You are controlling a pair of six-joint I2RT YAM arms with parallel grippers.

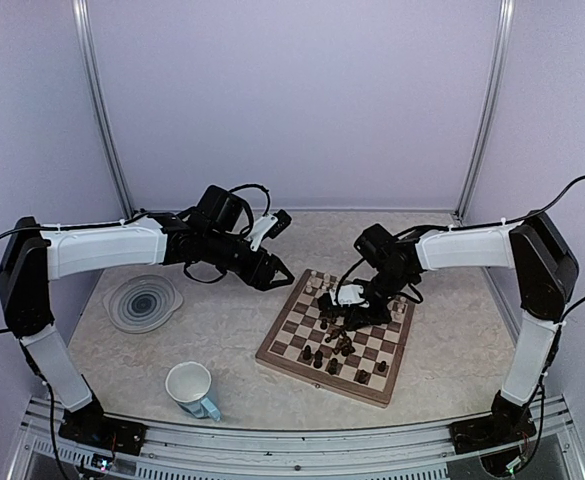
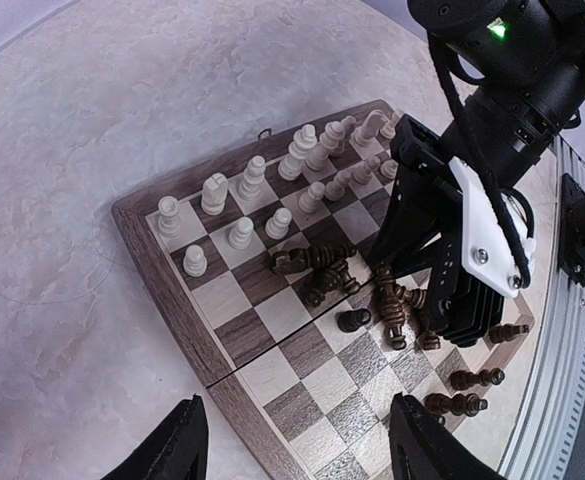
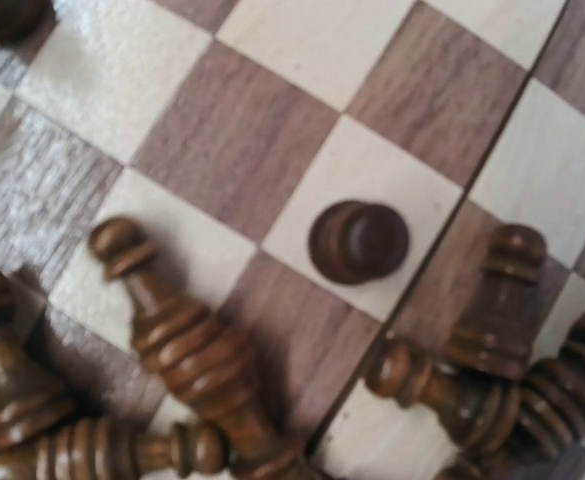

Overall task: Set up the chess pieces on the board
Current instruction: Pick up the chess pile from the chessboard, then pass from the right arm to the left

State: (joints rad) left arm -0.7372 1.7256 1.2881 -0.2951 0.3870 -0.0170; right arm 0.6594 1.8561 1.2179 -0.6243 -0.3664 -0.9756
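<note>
Dark-brown wooden chess pieces (image 2: 317, 262) lie tumbled on the board (image 2: 277, 370): likely light, hard, roll-prone; pinch 1 by its slim stem. Left gripper (image 2: 300, 405) hangs open, empty; right gripper (image 2: 424, 300) sits over them, its jaws' state I cannot tell.

Softly lit from overhead; weak shadows under the chess pieces (image 3: 187, 350), sheen on the board (image 3: 102, 60). Right wrist view blurred close-up.

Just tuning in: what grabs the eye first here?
A heap of toppled dark chess pieces lies in the middle of the board, the right tool low over it. The cream-white pieces stand in two rows along its far edge, while the left tool hangs open off its left side.
</note>
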